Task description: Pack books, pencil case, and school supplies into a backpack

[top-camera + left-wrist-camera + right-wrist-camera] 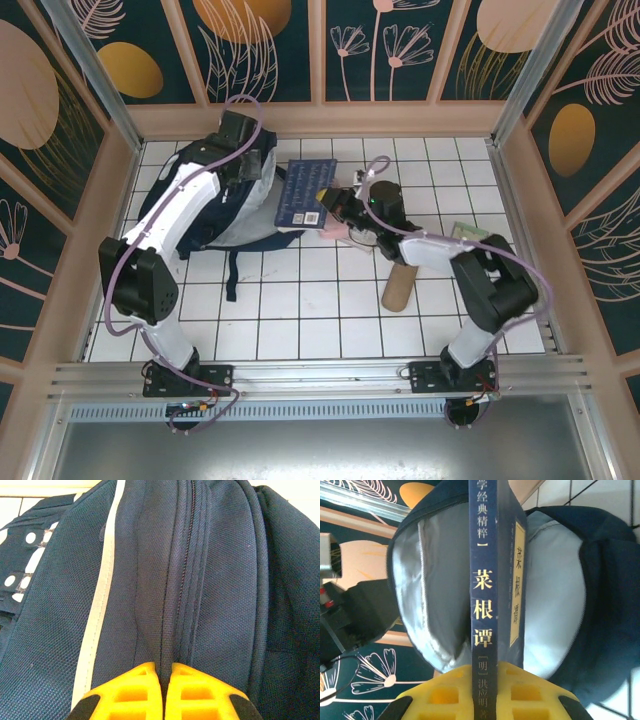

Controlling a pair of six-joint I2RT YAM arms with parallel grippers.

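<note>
The navy backpack (225, 208) lies at the back left with its mouth facing right and pale grey lining (555, 610) showing. My left gripper (257, 167) is at its top edge, shut on a fold of navy fabric beside the zipper (186, 570); the yellow fingertips (145, 680) pinch the seam. My right gripper (335, 207) is shut on a navy book (305, 190) with gold characters on its spine (487, 580), held edge-on in front of the open mouth. The far end of the book is still outside the opening.
A tan cylinder (400, 288) lies right of centre and a pink item (335, 235) sits under the right wrist; which is the pencil case I cannot tell. A pale green packet (466, 232) rests at the right. Backpack straps (233, 270) trail forward. Walls enclose the tiled table.
</note>
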